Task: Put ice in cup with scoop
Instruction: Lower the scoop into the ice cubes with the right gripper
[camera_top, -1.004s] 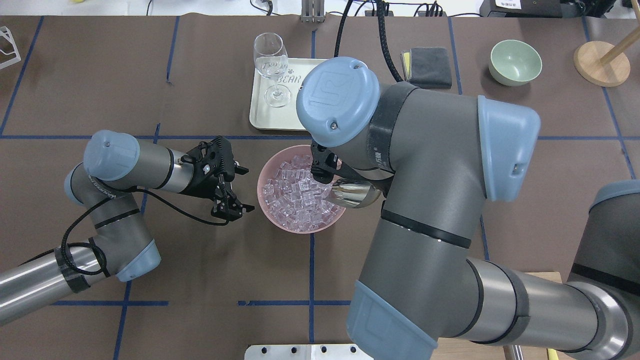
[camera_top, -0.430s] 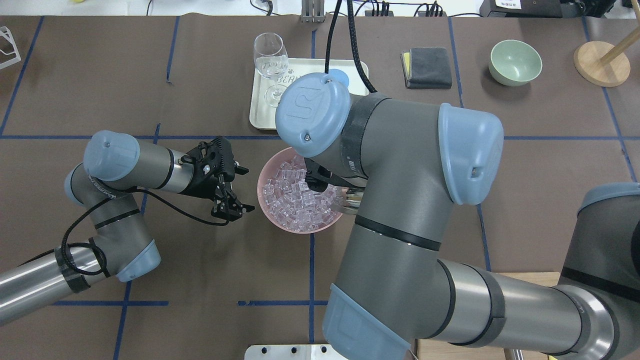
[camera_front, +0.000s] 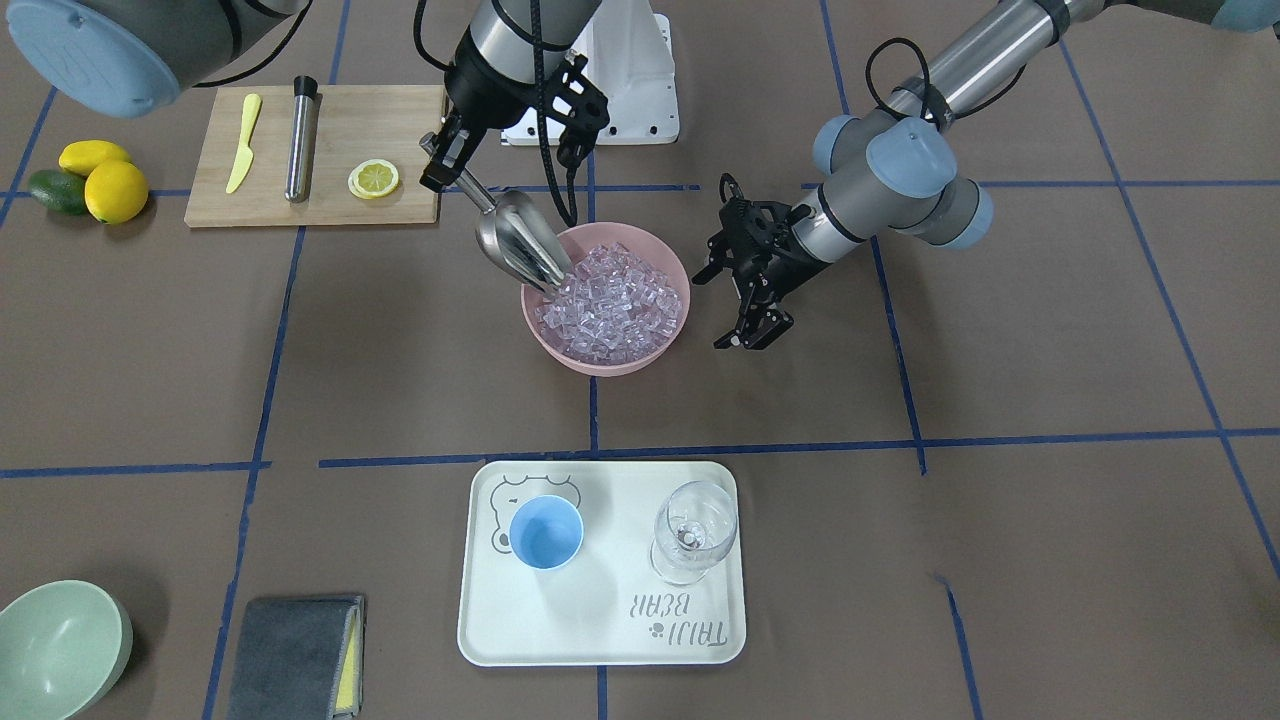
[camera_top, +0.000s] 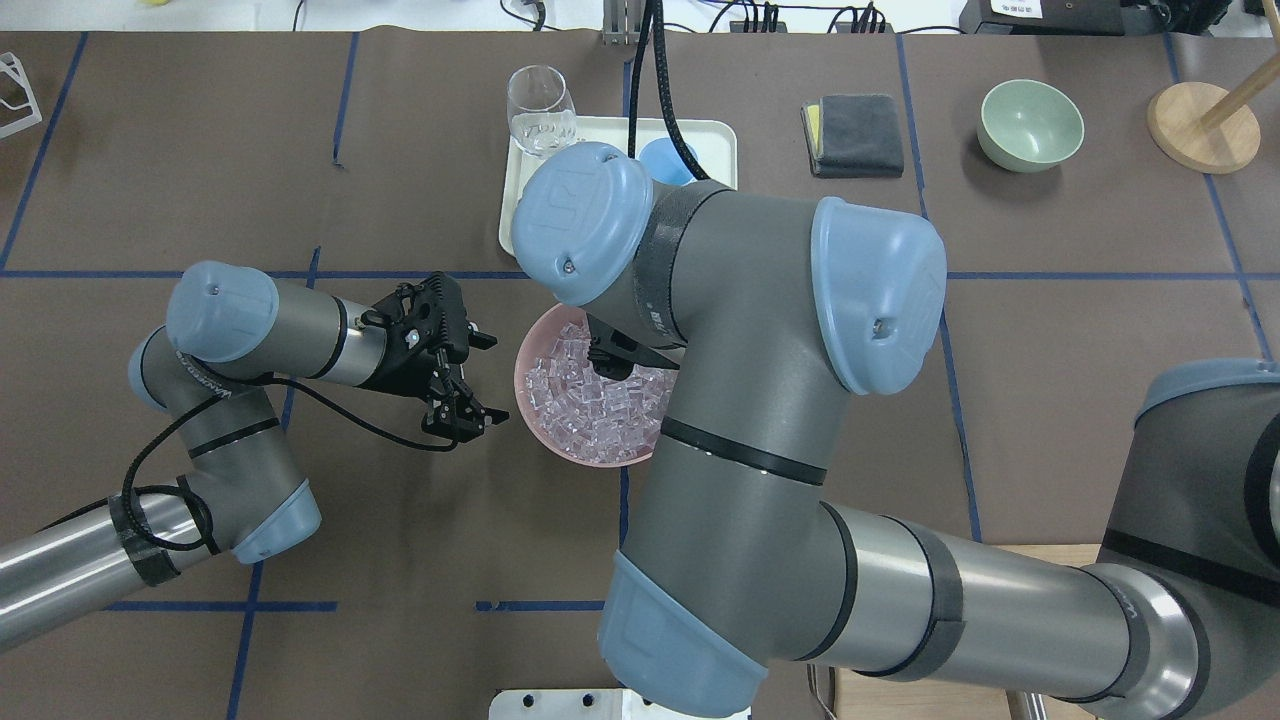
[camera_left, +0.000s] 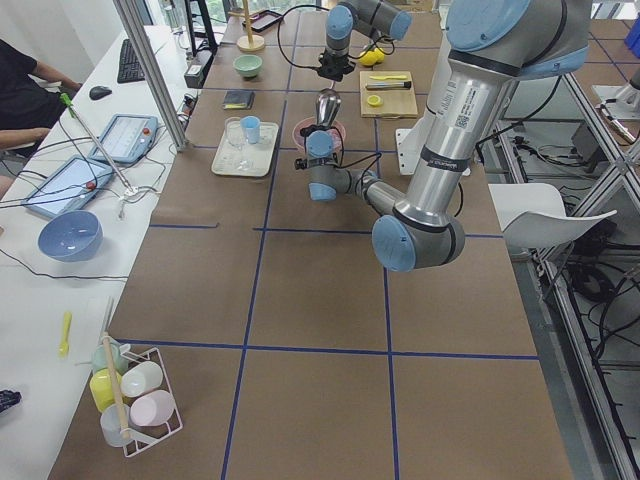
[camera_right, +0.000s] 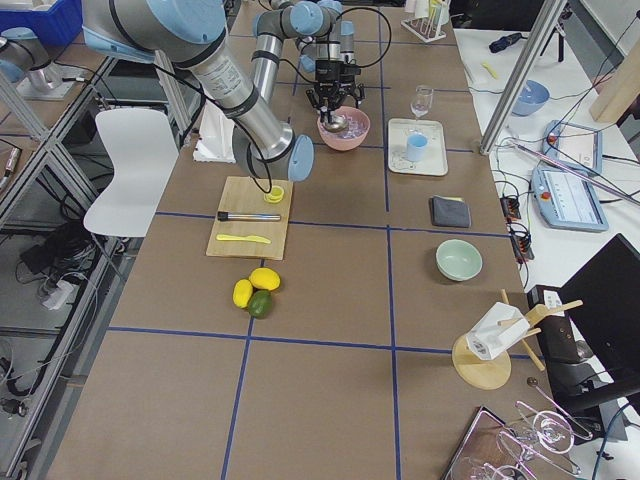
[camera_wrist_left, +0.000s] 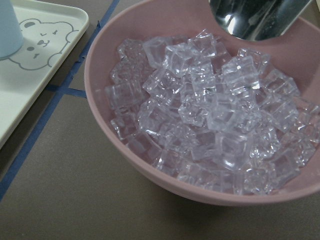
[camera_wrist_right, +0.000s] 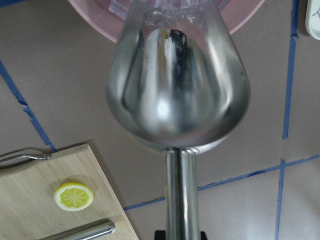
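The steel scoop (camera_front: 518, 240) tilts down with its mouth at the edge of the ice (camera_front: 610, 298) heaped in a pink bowl (camera_front: 603, 362). My right gripper (camera_front: 438, 166) is shut on the scoop's rod handle. From the right wrist the scoop (camera_wrist_right: 177, 85) fills the view, and from the left wrist its tip (camera_wrist_left: 260, 17) hangs over the ice (camera_wrist_left: 215, 115). My left gripper (camera_front: 746, 316) stands open and empty beside the bowl, apart from it. The light-blue cup (camera_front: 545, 532) sits empty on a white tray (camera_front: 600, 640). From overhead, my right arm hides the scoop; the cup (camera_top: 663, 160) shows partly.
A stemmed wine glass (camera_front: 693, 530) shares the tray with the cup. A wooden board (camera_front: 400, 120) behind the bowl carries a yellow knife (camera_front: 242, 140), a steel cylinder (camera_front: 298, 138) and a lemon slice (camera_front: 373, 179). A green bowl (camera_front: 55, 648) and grey cloth (camera_front: 295, 655) lie at the near left.
My right arm has shifted a little to the left in the overhead view, hardly moving the scoop and uncovering part of the cup. The left arm has not moved.
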